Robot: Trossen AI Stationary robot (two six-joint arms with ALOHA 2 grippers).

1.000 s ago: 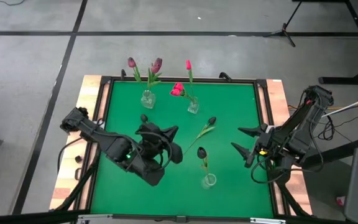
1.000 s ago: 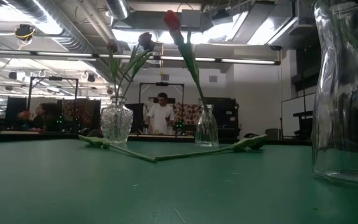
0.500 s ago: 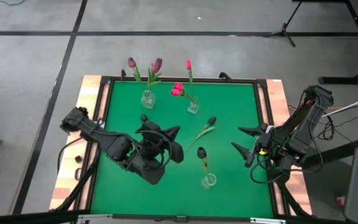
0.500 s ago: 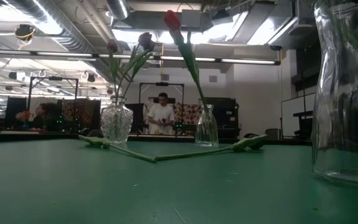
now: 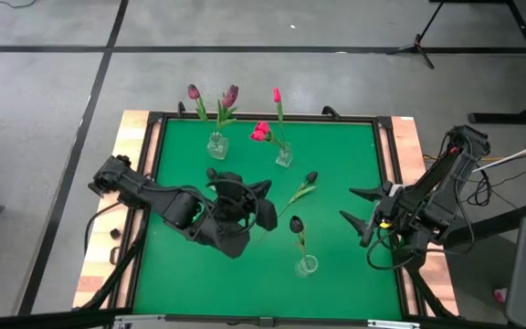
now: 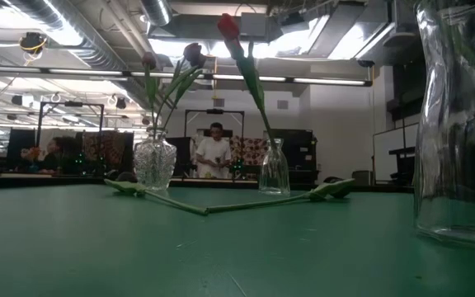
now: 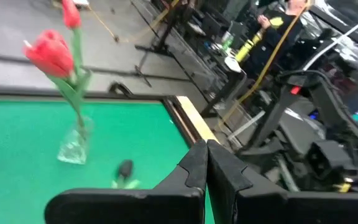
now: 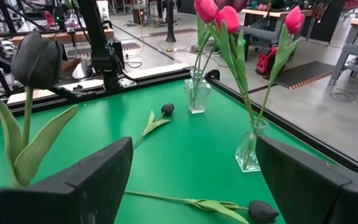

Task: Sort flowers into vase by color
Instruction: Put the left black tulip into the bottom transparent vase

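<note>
A clear vase [image 5: 216, 144] at the far side holds two dusky purple flowers [image 5: 230, 94]. Beside it, a slim vase [image 5: 284, 156] holds pink flowers [image 5: 261, 132]. A third vase [image 5: 307, 266] near the front holds one near-black flower [image 5: 297, 224]. Another near-black flower [image 5: 304, 187] lies flat on the mat, and a further dark bud [image 5: 212, 173] lies by the left arm. My left gripper [image 5: 267, 203] is shut, just left of the lying flower and touching nothing. My right gripper [image 5: 359, 206] waits open at the table's right.
The green mat sits in a black frame [image 5: 380, 183] with wooden side strips. In the low view the near vase [image 6: 458, 124] fills the right side. A person [image 6: 214, 153] stands in the room beyond the table. The lying near-black flower and the near vase with its flower are between the two grippers.
My left arm has swung toward the table's right and slightly toward its far edge, bringing its gripper closer to the near-black flower lying on the mat. The flowers, the vases and the right arm have kept still.
</note>
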